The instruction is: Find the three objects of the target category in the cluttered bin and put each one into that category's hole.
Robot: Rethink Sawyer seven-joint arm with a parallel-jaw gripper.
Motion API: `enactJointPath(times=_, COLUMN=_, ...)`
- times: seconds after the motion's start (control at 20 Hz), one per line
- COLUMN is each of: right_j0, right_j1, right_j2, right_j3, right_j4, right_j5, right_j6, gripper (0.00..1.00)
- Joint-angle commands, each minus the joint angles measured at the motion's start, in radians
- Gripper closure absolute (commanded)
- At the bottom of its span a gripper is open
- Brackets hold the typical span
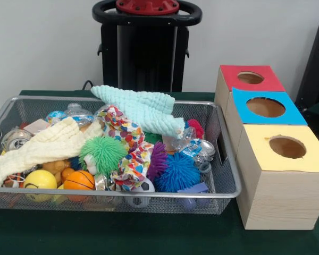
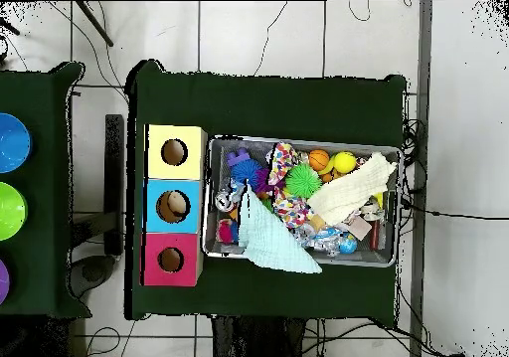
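A green cloth [image 1: 149, 239] covers the table; a mesh bin [image 1: 223, 188] w/ toys is set beside three boxes [image 1: 279, 186]. White wall [image 1: 42, 42] behind, tiled floor [image 2: 298, 35] below. Gripper not seen in either view.

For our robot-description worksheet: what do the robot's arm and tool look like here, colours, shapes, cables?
Neither arm nor tool shows in either view. Only the pedestal shows: a black upright column, topped by a red round part inside a black rounded ring. A thin black cable curves beside it.
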Motion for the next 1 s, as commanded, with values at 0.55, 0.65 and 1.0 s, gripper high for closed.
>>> enactJointPath(times=0.55, right_j0=0.146, right_j1=-0.125, right_j2=-0.026, right_j3=0.022, right_j4=-0.026, right_j5=0.109, right_j6=0.584, gripper=0.00)
enactJointPath(times=0.65, right_j0=0.127, right_j1=-0.106, right_j2=-0.065, right_j3=0.106, right_j4=-0.036, right_j5=-0.014, right_j6=0.495, gripper=0.00)
enactJointPath(times=1.0, right_j0=-0.030, right_j1=-0.011, right_j2=-0.116, right_j3=0.301, right_j4=0.035, right_j5=-0.347, right_j6=0.096, gripper=0.00)
